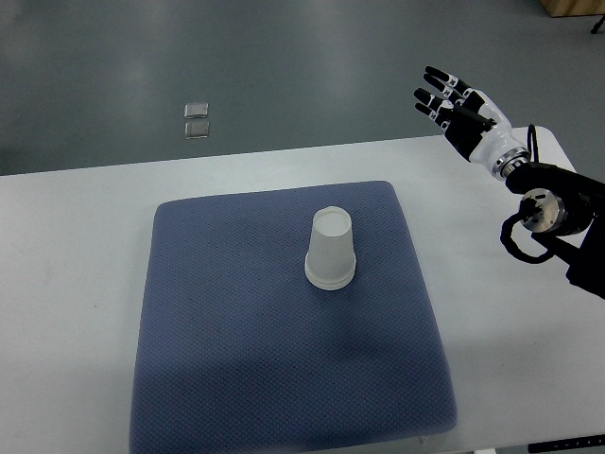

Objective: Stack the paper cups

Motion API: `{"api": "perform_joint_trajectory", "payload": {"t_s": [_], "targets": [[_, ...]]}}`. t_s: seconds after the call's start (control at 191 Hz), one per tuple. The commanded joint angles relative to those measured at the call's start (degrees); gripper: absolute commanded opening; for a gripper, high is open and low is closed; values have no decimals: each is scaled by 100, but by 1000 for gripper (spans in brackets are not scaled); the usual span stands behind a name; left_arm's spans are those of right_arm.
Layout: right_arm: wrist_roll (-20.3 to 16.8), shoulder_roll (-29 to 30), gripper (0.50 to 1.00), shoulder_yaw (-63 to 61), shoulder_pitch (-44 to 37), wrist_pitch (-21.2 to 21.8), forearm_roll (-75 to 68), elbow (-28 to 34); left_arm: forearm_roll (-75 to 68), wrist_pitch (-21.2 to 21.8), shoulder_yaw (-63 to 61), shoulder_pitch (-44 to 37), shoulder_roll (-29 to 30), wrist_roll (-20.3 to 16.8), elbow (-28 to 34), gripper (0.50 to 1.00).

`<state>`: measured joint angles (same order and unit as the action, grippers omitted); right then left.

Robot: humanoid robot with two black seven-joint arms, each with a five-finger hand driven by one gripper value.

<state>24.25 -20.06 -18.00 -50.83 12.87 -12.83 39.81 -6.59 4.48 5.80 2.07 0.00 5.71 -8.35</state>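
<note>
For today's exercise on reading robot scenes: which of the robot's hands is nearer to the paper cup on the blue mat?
Right. The right hand hovers open beyond the table's far right corner, up and right of the upside-down paper cup. The left hand is not in view.

Right arm (558,213) cut off at right edge; blue mat (284,378) front edge clipped by bottom edge.

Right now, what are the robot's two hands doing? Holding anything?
Left hand: not in view.
Right hand: open, fingers spread, holding nothing, raised off to the side of the paper cup.
</note>
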Motion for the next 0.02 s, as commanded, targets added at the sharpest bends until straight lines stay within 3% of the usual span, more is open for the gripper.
{"api": "perform_joint_trajectory", "payload": {"t_s": [0.0,0.016], "targets": [[1,11,928,-11,74,5,0,0,0,0,0,4,0,0,0,1000],[1,11,928,-11,74,5,0,0,0,0,0,-5,0,0,0,1000]]}}
